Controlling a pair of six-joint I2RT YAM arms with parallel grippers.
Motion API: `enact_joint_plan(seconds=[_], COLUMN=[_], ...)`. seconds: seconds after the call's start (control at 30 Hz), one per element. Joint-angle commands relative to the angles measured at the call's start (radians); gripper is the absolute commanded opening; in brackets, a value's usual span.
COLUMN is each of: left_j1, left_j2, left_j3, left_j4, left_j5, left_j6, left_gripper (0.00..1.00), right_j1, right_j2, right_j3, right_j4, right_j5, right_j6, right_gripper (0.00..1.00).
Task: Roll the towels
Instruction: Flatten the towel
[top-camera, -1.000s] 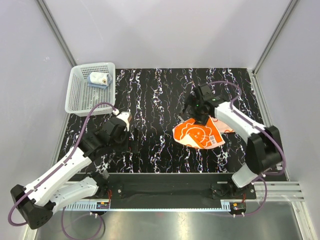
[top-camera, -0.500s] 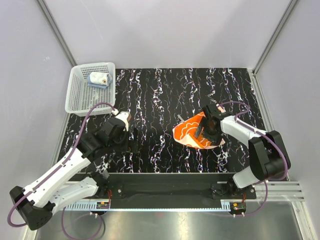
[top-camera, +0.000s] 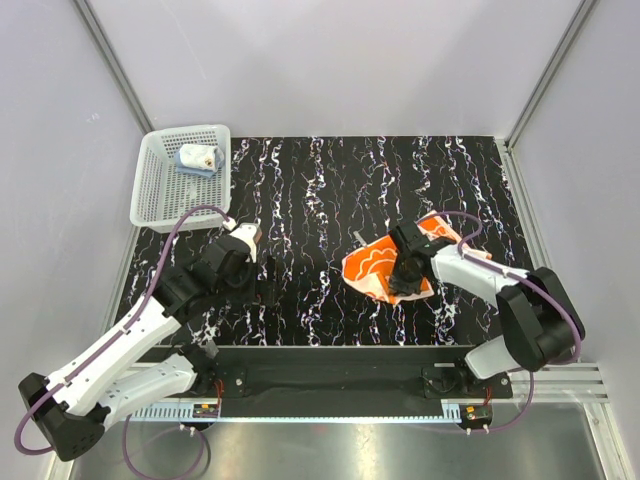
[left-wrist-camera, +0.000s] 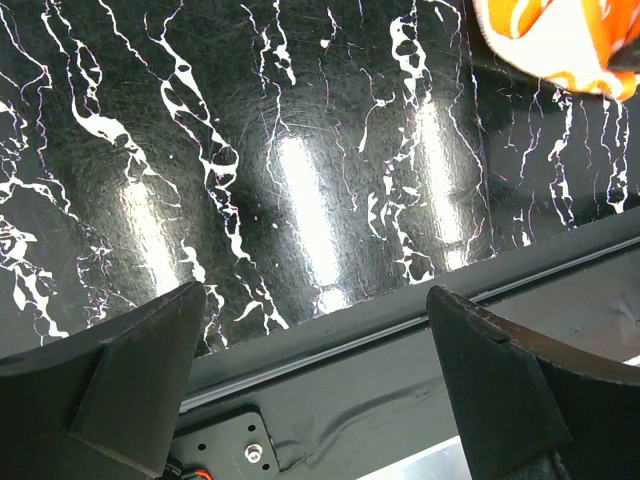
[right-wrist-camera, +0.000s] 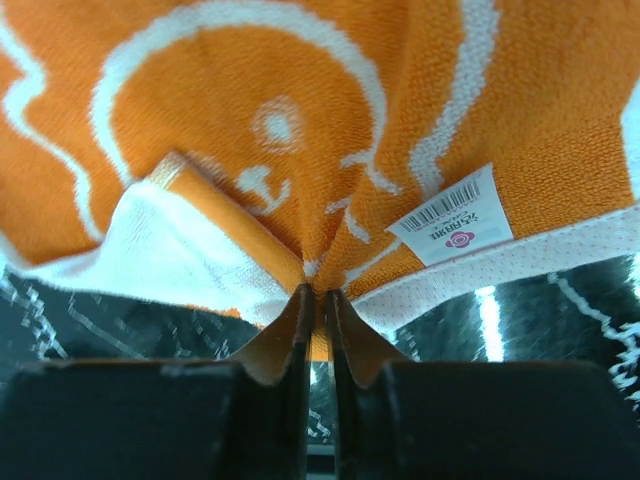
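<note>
The orange towel (top-camera: 370, 263) with white flower print lies crumpled at the right of the black marbled mat. My right gripper (top-camera: 406, 279) is shut on its near edge. In the right wrist view the jaws pinch a fold of the orange towel (right-wrist-camera: 300, 130) at my right gripper (right-wrist-camera: 320, 296), and its white reverse shows on the left. The light blue towel (top-camera: 198, 158) sits rolled in the white basket (top-camera: 150, 205) at the back left. My left gripper (top-camera: 265, 290) hovers open at the mat's front edge, empty; my left gripper (left-wrist-camera: 312, 296) has the orange towel (left-wrist-camera: 560, 35) far off at the upper right.
A white barcode label (right-wrist-camera: 450, 215) is sewn to the towel's edge. The black base rail (left-wrist-camera: 380, 400) runs along the mat's near edge under the left gripper. Grey walls enclose the table on three sides.
The right gripper swung from behind the orange towel to its near edge and went from open to shut on a fold. The towel bunched up. The left arm stayed put.
</note>
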Motion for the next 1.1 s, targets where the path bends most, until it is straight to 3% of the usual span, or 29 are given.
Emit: enact_joint_plan(seconds=[0.0, 0.2, 0.27, 0.33, 0.4, 0.5, 0.57, 0.63, 0.7, 0.87, 1.07], left_j1=[-0.005, -0.005, -0.005, -0.005, -0.005, -0.005, -0.005, -0.005, -0.005, -0.011, -0.143], left_j2=[-0.007, -0.01, -0.012, -0.01, -0.001, 0.002, 0.007, 0.019, 0.046, 0.164, 0.403], left_j3=[-0.004, -0.006, -0.003, -0.003, 0.002, 0.008, 0.01, 0.011, 0.008, 0.004, 0.155], left_j4=[0.032, 0.033, 0.033, 0.028, 0.019, 0.012, 0.013, 0.03, 0.076, 0.206, 0.242], left_j5=[-0.02, -0.016, -0.014, -0.025, -0.035, -0.051, -0.062, -0.063, -0.049, 0.014, -0.12], left_j6=[-0.002, 0.001, 0.001, 0.0, -0.003, -0.009, -0.013, -0.019, -0.034, -0.075, -0.08], left_gripper=[0.99, 0.99, 0.99, 0.99, 0.99, 0.99, 0.99, 0.99, 0.99, 0.99, 0.93], right_j1=[0.065, 0.287, 0.378, 0.424, 0.475, 0.502, 0.498, 0.473, 0.388, 0.236, 0.197], right_j2=[-0.07, -0.041, 0.029, 0.118, 0.164, 0.166, 0.097, 0.019, -0.036, -0.188, -0.155], right_j3=[0.009, 0.176, 0.259, 0.322, 0.373, 0.453, 0.456, 0.451, 0.416, 0.307, 0.229], right_j4=[0.001, -0.073, -0.024, 0.072, 0.122, 0.027, -0.034, -0.152, -0.226, -0.251, -0.256], right_j5=[-0.013, 0.026, -0.012, -0.143, -0.176, -0.067, 0.087, 0.243, 0.286, 0.275, 0.327], right_j6=[0.059, 0.182, 0.212, 0.199, 0.165, 0.122, 0.108, 0.116, 0.117, 0.071, 0.091], right_gripper=[0.12, 0.13, 0.3, 0.71, 0.8, 0.89, 0.98, 1.0, 1.0, 1.0, 1.0])
